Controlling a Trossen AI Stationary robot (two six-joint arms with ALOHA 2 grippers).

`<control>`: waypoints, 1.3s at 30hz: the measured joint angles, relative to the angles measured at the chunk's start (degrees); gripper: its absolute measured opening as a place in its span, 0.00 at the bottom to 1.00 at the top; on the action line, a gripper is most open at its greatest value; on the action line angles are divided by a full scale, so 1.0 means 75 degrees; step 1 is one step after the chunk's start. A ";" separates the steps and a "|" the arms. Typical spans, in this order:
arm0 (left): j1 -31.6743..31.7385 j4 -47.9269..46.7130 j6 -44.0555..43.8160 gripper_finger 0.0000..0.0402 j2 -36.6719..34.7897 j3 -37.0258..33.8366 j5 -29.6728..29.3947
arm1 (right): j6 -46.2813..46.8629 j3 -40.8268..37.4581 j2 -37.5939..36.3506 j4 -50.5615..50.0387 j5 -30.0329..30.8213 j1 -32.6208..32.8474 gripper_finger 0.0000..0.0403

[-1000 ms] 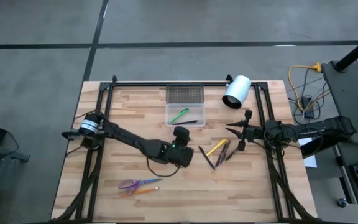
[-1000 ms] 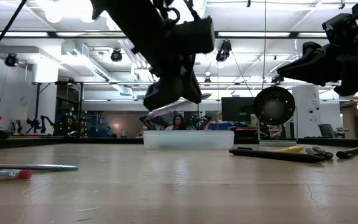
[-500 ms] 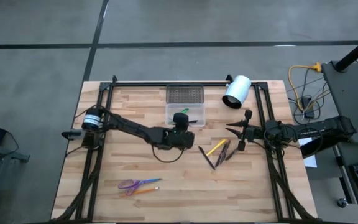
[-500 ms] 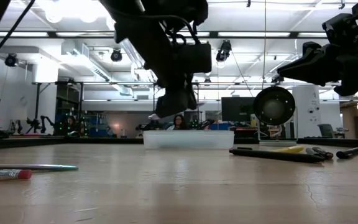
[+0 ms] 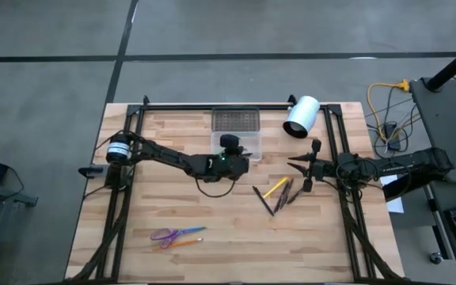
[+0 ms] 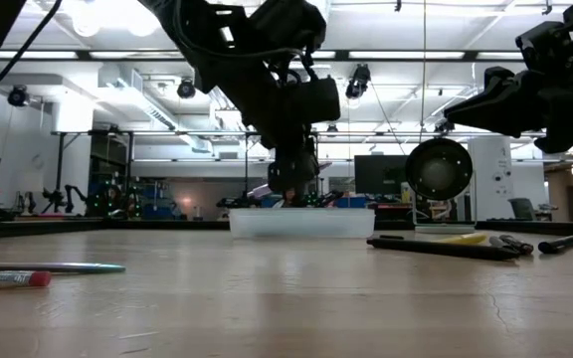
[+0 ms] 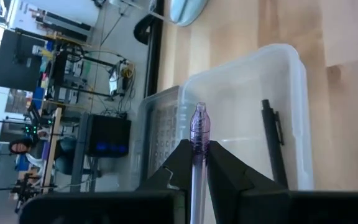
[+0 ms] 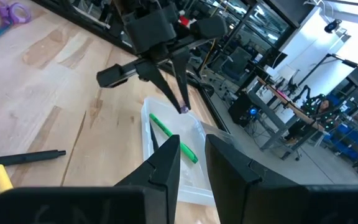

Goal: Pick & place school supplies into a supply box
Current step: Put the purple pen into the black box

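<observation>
A: What changed with the left end effector [image 5: 229, 142]?
B: It has moved from the bare tabletop [image 5: 172, 206] to over the box [image 5: 248, 138], pinching a clear purple pen [image 7: 198, 134].
A: And the right end effector [image 5: 294, 166]?
B: Unmoved beside the pens [image 5: 279, 192], fingers spread.

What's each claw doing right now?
Left gripper: shut on a clear purple pen, over the supply box.
Right gripper: open, holding nothing.

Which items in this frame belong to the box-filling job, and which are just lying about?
Job: supply box; clear purple pen in left gripper; green pen; black pen; scissors; yellow pencil.
Bystanders: white cylinder; cables.
</observation>
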 joint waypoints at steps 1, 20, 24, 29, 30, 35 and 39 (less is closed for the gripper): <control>0.0006 -0.0004 0.0000 0.04 0.0000 -0.0006 0.0003 | 0.0007 0.0000 0.0000 0.0003 0.0002 0.0000 0.17; 0.0035 0.0008 -0.0003 0.14 0.0000 -0.0003 -0.0002 | 0.0001 0.0000 0.0002 0.0003 0.0002 -0.0001 0.17; 0.0035 0.0006 -0.0003 0.15 -0.0003 -0.0003 -0.0002 | 0.0001 0.0000 0.0002 0.0003 0.0002 -0.0001 0.17; 0.0035 0.0005 -0.0003 0.15 -0.0008 0.0033 -0.0002 | 0.0003 0.0000 0.0002 0.0003 0.0001 -0.0001 0.17; 0.0035 -0.0001 -0.0003 0.15 -0.0009 0.0064 -0.0005 | 0.0007 0.0000 0.0002 0.0003 -0.0001 0.0002 0.17; 0.0026 0.0007 -0.0007 0.15 -0.0017 0.0128 -0.0004 | 0.0006 0.0000 0.0002 0.0001 0.0002 0.0001 0.17; 0.0015 0.0008 -0.0022 0.15 -0.0017 0.0128 0.0387 | 0.0007 0.0000 0.0002 0.0003 0.0002 -0.0001 0.17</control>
